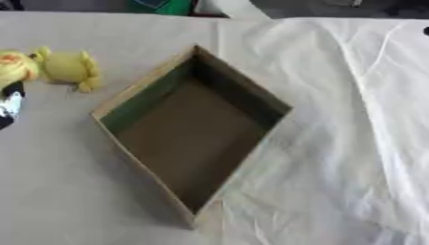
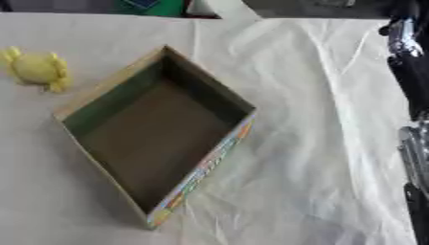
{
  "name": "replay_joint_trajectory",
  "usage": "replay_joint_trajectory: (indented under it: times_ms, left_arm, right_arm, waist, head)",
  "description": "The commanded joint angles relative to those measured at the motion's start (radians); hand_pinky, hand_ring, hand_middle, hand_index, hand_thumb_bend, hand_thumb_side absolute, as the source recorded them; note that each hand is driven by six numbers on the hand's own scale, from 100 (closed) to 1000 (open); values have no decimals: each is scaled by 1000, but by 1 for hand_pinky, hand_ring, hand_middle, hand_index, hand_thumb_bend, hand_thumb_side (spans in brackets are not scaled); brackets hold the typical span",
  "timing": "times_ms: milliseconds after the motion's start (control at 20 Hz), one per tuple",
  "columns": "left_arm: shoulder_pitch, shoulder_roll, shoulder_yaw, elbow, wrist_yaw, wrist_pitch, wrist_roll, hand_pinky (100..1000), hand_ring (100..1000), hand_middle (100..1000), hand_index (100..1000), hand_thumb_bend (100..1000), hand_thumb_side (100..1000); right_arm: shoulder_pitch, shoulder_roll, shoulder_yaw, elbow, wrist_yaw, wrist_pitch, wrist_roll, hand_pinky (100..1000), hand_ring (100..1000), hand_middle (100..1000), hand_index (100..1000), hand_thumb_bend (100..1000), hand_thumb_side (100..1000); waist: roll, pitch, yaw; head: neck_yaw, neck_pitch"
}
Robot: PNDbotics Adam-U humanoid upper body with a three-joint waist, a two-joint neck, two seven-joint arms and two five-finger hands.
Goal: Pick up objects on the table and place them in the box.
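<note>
At the far left edge of the surface, the left robot hand showed only as a black and silver sliver just below a yellow plush toy; whether its fingers were open or curled could not be told. Another yellow plush toy lay near the surface's far left corner, well apart from the box's left wall. The cardboard box sat open and turned corner-on near the middle of the surface, nothing visible inside it, a coloured print along its right outer wall. Crumpled white cloth covered the right side of the surface, touching the box's right edge. At the right edge, the right arm appeared as black and silver links; the right robot hand itself did not show.
</note>
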Motion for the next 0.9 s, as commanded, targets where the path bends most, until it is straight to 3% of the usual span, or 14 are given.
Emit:
replay_joint_trajectory:
  times_ms: [50,450,900]
  left_arm:
    - [-65,3,7,-21,22,-19,6,216,469,410,463,100,272]
    - [-253,-120,-48,-21,104,-78,-34,214,468,408,460,100,281]
    - [-312,-241,-156,-21,77,-154,-175,225,475,414,466,100,257]
  right_arm:
    - [-7,-27,-5,-19,-7,-4,1,734,560,427,722,100,497]
    - [-10,-27,-3,-19,-10,-5,1,734,561,428,722,100,495]
    - [-26,-29,7,-19,-17,-10,10,734,563,430,722,100,496]
  waist:
    - [4,-26,4]
    - [8,-38,4]
    - [14,-45,1]
  head:
    - [-2,3]
    - [0,10]
    - [14,9]
